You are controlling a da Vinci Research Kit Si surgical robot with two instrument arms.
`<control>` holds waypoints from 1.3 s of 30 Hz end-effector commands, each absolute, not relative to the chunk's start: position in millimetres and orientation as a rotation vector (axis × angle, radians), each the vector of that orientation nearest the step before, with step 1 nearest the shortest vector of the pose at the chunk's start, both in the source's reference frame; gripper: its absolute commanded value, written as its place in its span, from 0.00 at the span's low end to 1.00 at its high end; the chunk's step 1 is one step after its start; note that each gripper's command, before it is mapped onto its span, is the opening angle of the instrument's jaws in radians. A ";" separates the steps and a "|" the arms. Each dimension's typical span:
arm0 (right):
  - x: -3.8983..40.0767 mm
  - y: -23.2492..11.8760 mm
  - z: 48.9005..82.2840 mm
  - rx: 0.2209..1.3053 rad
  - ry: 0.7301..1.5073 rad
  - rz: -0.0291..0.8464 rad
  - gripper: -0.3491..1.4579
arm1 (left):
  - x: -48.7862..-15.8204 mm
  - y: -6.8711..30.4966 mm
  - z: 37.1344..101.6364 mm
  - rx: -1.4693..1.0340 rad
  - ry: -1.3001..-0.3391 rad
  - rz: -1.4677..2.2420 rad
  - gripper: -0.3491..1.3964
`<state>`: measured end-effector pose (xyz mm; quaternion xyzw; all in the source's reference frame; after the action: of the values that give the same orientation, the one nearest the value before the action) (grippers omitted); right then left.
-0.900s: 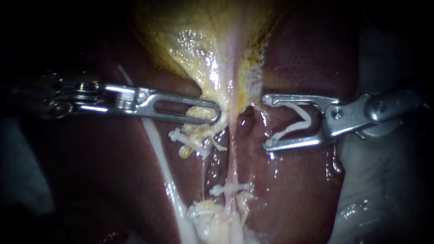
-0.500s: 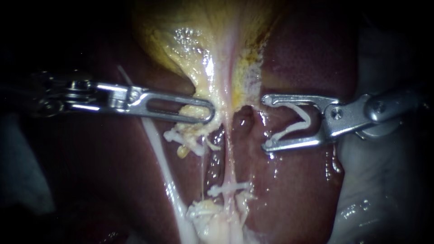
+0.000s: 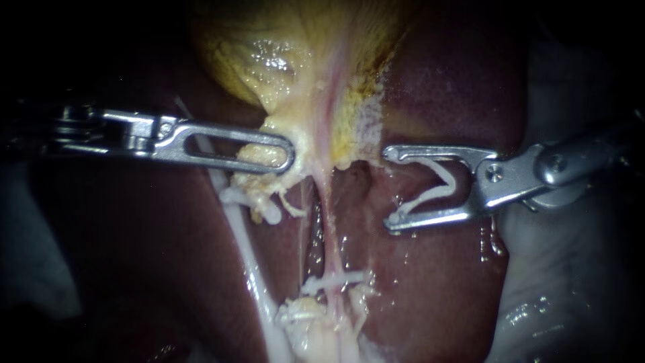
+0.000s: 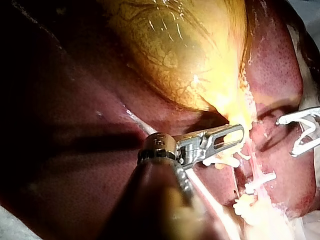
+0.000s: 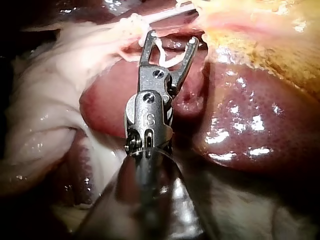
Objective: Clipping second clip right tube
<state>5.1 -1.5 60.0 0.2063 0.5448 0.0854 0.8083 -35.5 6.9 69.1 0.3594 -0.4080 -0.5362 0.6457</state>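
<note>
Surgical bench, lab-type: bare liver [image 3: 457,87] & yellow gallbladder [image 3: 269,54], left instrument [image 3: 285,149] & right instrument [image 3: 388,189] in frame, white clip [image 3: 450,181] in right's jaws.

Yellow, faintly veined gallbladder sac [image 3: 282,54] at left instrument [image 3: 285,151]; dark maroon, finely stippled liver lobe [image 3: 443,87] under right instrument [image 3: 388,188]; white V-shaped clip [image 3: 443,190] in its silver jaws.

Left instrument [image 3: 285,151]: finished in bright steel, ended in a long, round-nosed slotted jaw, backed by a stepped hinge block with a small pin. Right instrument [image 3: 391,188]: showed two thin steel jaws with hooked tips, one round pivot screw, a rounded collar, then a dark shaft.
</note>
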 end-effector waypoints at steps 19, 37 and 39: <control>12.6 -7.1 65.1 0.746 1.175 0.423 0.44 | -35.4 6.8 69.1 0.817 -0.928 -1.221 0.00; 13.8 -7.7 65.9 0.837 1.167 0.537 0.18 | -35.5 6.8 69.2 0.817 -0.928 -1.221 0.00; 13.7 -7.6 65.8 0.852 1.158 0.558 0.05 | -35.5 6.8 69.2 0.817 -0.928 -1.221 0.00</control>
<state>13.7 -7.7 65.9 0.3893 0.5200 0.2587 0.7149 -35.5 6.8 69.2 0.3590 -0.4080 -0.5364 0.6457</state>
